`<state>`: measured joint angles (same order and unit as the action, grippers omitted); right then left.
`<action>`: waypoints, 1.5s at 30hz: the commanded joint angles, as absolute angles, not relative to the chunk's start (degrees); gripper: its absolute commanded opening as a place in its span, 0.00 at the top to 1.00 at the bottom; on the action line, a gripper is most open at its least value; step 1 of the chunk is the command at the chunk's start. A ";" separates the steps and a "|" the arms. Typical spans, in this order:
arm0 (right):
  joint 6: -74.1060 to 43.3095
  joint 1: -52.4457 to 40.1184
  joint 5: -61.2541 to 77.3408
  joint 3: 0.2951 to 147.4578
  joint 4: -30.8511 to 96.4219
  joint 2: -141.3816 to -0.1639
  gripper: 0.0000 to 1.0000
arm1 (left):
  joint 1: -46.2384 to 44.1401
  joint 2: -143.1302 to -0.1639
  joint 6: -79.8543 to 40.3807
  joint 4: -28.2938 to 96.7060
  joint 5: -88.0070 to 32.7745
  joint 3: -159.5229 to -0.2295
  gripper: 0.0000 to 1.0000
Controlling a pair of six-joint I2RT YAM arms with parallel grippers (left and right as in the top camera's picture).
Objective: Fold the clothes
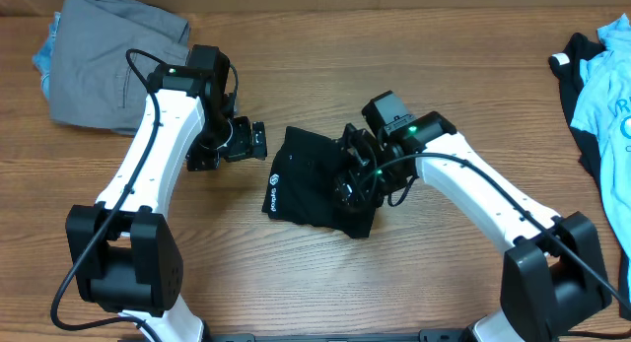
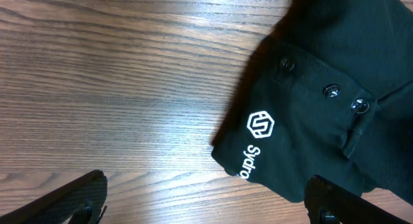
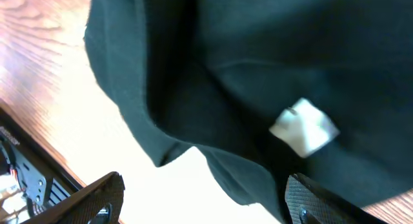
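The black T-shirt (image 1: 308, 184) lies folded into a compact bundle at the table's middle, with its small white logo and lettering on the left edge. My left gripper (image 1: 233, 148) is open and empty just left of the bundle. In the left wrist view the logo (image 2: 261, 125) and several buttons show, and the open jaws (image 2: 206, 201) hang over bare wood at the shirt's edge. My right gripper (image 1: 357, 176) is open over the bundle's right side. In the right wrist view its jaws (image 3: 200, 198) straddle a fold of black fabric (image 3: 193, 88) with a white tag (image 3: 303, 127).
A grey garment (image 1: 108, 51) lies crumpled at the back left with blue fabric (image 1: 45, 56) beneath it. A light blue shirt (image 1: 616, 105) on a black garment (image 1: 577, 61) lies at the right edge. Bare wood surrounds the bundle.
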<state>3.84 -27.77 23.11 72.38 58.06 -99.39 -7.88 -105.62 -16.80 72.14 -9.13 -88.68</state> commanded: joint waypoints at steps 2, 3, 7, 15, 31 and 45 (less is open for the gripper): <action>4.71 -29.65 24.10 70.00 56.42 -99.15 0.16 | -8.29 -104.71 -16.71 71.94 -8.56 -88.23 0.00; 4.45 -29.65 24.10 69.58 56.07 -99.15 0.17 | -8.27 -104.71 -16.71 71.94 -8.54 -88.23 0.00; 2.70 -29.63 24.23 68.73 55.79 -99.15 0.39 | -8.27 -104.71 -16.67 71.94 -8.43 -88.23 0.00; -7.31 -29.52 21.85 68.73 59.72 -99.15 0.96 | -8.27 -104.71 -16.67 71.92 -8.36 -88.23 0.00; -16.60 -29.52 11.66 68.58 69.10 -99.15 0.11 | -8.27 -104.71 -16.27 71.94 -8.38 -88.23 0.00; -28.14 -26.02 5.26 78.15 73.91 -96.18 0.08 | -8.27 -104.71 -16.27 71.90 -8.36 -88.23 0.00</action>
